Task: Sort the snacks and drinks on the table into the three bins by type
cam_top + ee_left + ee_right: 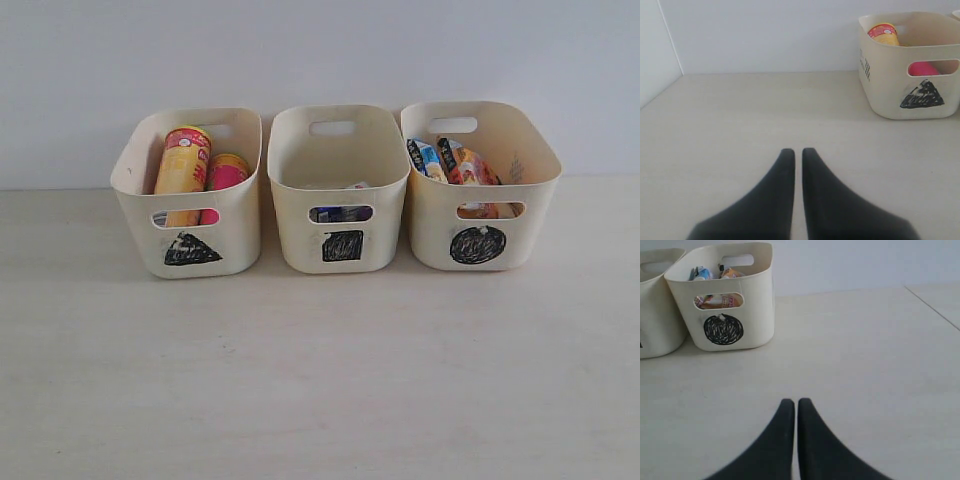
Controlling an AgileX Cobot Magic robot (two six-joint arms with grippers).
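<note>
While left claw (797,150) and right claw (796,401) are closed, three bins (140,230) (300,235) (430,235) hold two tubes (183,165) (228,170), two bags (428,160) (470,165).

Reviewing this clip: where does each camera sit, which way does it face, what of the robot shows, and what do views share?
Exterior: in front, raised, facing the wall over the pale wooden table; three cream plastic bins in a row; no robot shows.
Left wrist: low behind the shut left end effector, facing the black-triangle-marked cream bin.
Right wrist: low behind the shut right end effector, facing the black-circle-marked cream bin.
Shared: exterior shows both those bins too.
</note>
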